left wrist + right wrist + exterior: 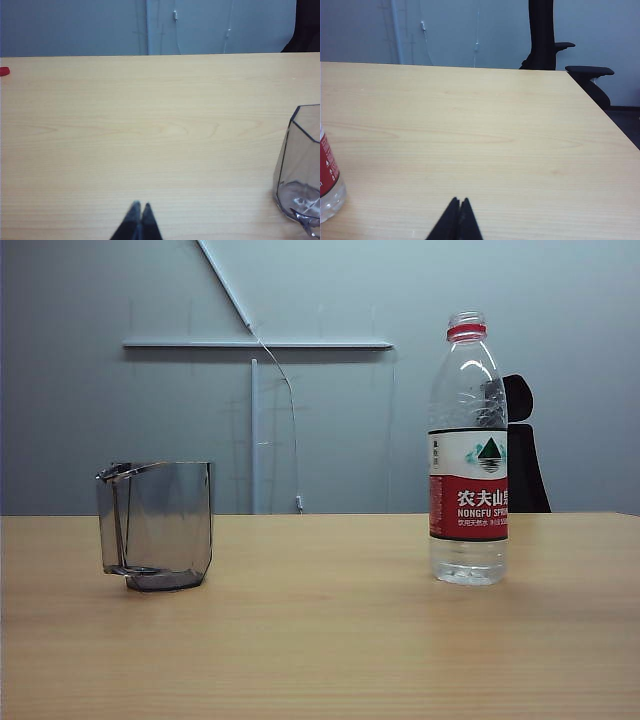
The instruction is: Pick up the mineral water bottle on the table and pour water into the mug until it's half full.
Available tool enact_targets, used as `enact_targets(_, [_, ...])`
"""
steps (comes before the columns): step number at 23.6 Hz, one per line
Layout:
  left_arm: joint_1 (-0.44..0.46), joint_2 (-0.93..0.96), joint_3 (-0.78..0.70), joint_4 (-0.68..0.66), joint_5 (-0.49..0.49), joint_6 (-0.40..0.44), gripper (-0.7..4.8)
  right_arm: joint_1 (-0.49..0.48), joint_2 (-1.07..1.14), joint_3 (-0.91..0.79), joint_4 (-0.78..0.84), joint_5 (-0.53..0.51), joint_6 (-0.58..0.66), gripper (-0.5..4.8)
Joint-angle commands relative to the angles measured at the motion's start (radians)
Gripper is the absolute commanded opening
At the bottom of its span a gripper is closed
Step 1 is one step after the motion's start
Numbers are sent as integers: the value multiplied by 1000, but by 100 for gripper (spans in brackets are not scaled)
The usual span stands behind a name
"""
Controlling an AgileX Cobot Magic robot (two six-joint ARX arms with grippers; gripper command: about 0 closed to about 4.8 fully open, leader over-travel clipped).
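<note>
Low over the near edge of the table (320, 640), the left gripper (139, 209) and right gripper (459, 204) both hang pinched together holding nothing, the mug (156, 525) standing upright at left, well apart from the uncapped mineral water bottle (468, 450) at right.

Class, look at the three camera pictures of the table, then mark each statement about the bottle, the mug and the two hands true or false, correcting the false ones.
1. The mineral water bottle stands upright on the table. True.
2. The bottle still has its cap on. False: the neck is open, only the red ring shows.
3. The mug lies on its side. False: it stands upright.
4. The left hand is shut and holds nothing. True.
5. The right hand grips the bottle. False: it is shut, apart from the bottle.
</note>
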Motion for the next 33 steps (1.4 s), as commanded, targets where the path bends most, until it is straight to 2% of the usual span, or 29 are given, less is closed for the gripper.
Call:
enact_targets(1, [1,1,2,13,3,-3,-2,2,0,-4,17,1,-3,-8])
enact_targets(11, [-2,1,2,13,3,-3,-2,2,0,-4,18,-4,1,-9])
enact_targets(13, [-42,1,2,13,-1,-3,-2,2,0,-4,26,-29,133,-9])
enact_targets(17, [-200,1,2,13,0,-3,-2,2,0,-4,56,-88,410,-8])
enact_targets(21, [-398,17,2,14,1,-3,-2,3,0,-4,89,-216,483,-9])
enact_targets(22, [-472,40,2,15,3,-3,-2,7,0,-4,94,-278,521,-8])
enact_targets(24, [-560,93,2,14,3,-3,-2,23,0,-4,94,-348,653,-2])
enact_targets(27, [-631,137,2,10,3,-3,-2,93,0,-2,90,-421,645,6])
enact_targets(29, [-660,137,2,12,3,-3,-2,163,1,0,76,-391,629,32])
enact_targets(31, [-671,137,2,13,3,-3,-2,221,1,0,64,-355,584,83])
enact_targets(33, [-677,129,2,12,3,-3,-2,356,2,0,37,-222,485,251])
